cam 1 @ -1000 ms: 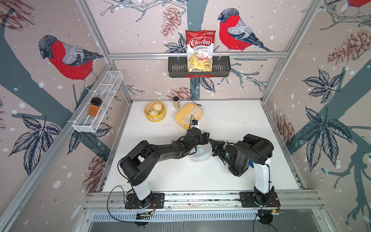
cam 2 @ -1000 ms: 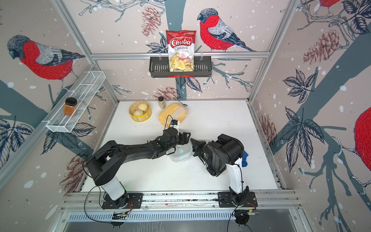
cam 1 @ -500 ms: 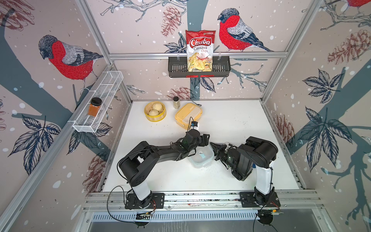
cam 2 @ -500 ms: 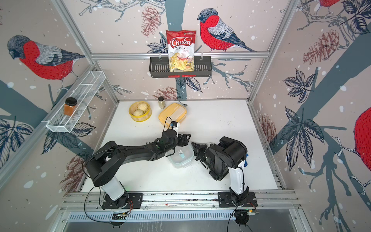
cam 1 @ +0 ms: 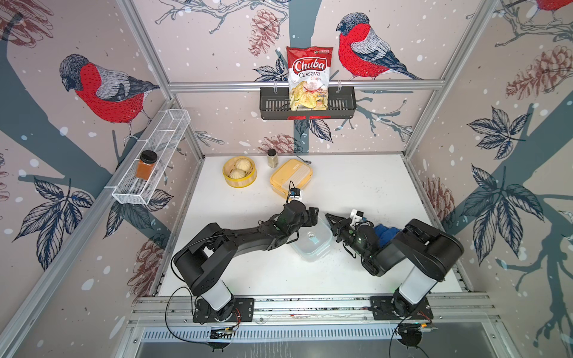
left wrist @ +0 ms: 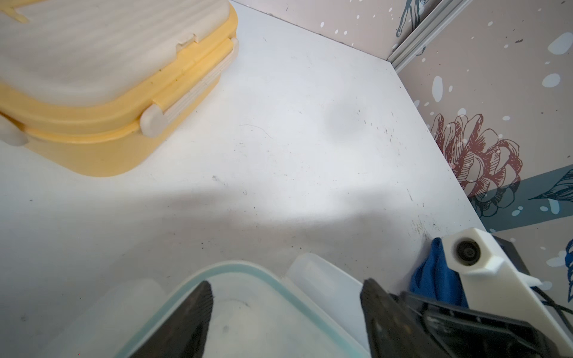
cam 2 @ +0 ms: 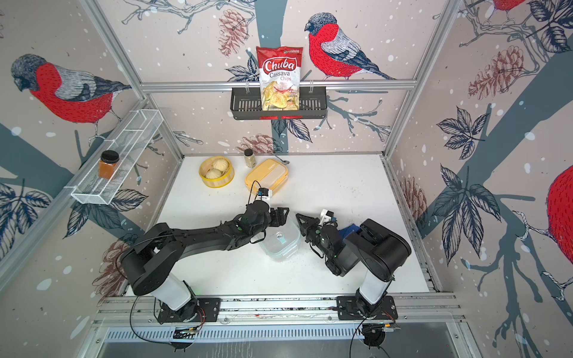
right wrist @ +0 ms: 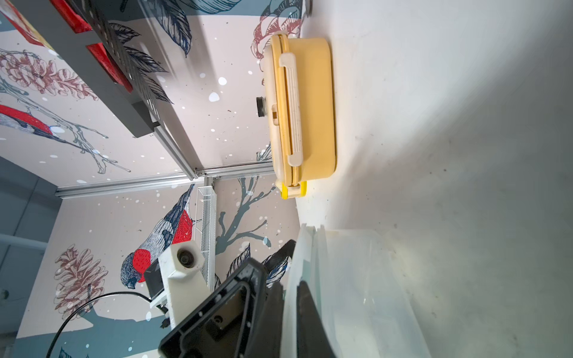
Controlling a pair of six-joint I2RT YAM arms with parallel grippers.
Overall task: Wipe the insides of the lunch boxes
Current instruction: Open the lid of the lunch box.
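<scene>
The left tool (left wrist: 286,294) hangs spread wide over the far end of the lidded clear box (cam 1: 311,243) at mid-desk (cam 1: 356,186). The right tool (cam 1: 329,216) is clenched on that box's lid rim. The yellow box (cam 1: 290,176), lid on, sits farther back, apart.

Walls (cam 1: 217,46) papered with bullfinches and pinecones, white tabletop (cam 1: 366,186), black wall basket (cam 1: 273,103), white wire shelf (cam 1: 161,139)

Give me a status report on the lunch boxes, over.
Left pincer open over clear box. Right pincer shut on its lid flap. Yellow box shut. Cloth behind right arm, unheld.
</scene>
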